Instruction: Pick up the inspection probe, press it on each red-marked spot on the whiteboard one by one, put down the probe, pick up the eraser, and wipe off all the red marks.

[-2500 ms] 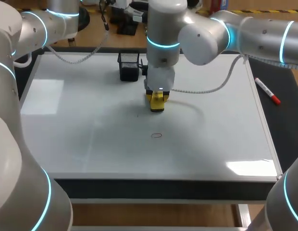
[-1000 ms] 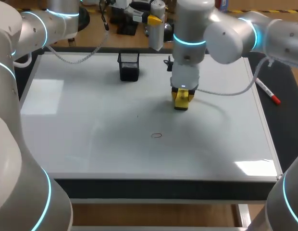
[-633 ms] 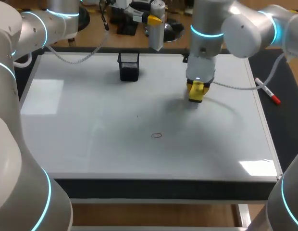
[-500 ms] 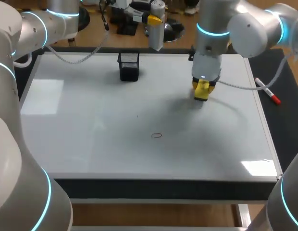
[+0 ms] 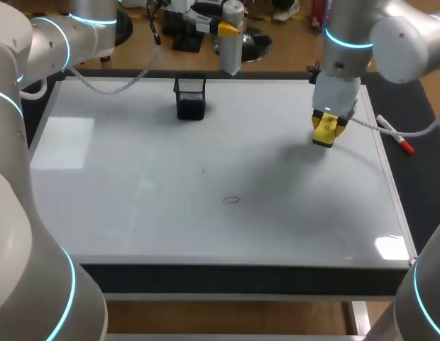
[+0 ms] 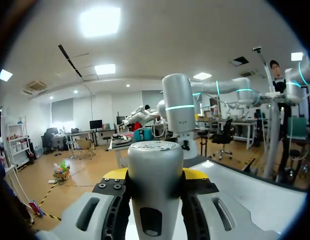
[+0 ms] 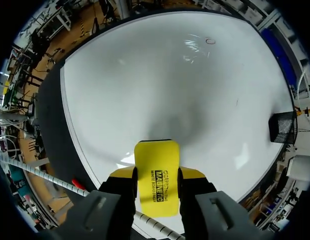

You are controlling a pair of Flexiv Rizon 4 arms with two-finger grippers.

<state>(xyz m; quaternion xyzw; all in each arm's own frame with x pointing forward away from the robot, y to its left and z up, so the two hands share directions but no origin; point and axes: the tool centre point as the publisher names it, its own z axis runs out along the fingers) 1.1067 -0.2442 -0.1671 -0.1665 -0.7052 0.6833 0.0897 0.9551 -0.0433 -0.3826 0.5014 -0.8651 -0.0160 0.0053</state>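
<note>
My right gripper is shut on the yellow eraser, held low over the far right part of the whiteboard. From the right wrist the eraser sits between both yellow fingers, the board beneath it. A small oval mark lies near the board's middle, and shows as an oval mark far ahead of the eraser. My left gripper hangs behind the board's far edge, shut on the grey cylindrical probe, which stands upright between its fingers.
A black mesh holder stands at the back of the board, also seen as the holder beside the eraser. A red-capped marker lies on the dark strip right of the board, near my right gripper.
My right gripper has carried the eraser from the board's middle back toward its far right side. The left arm with the probe has stayed still.
</note>
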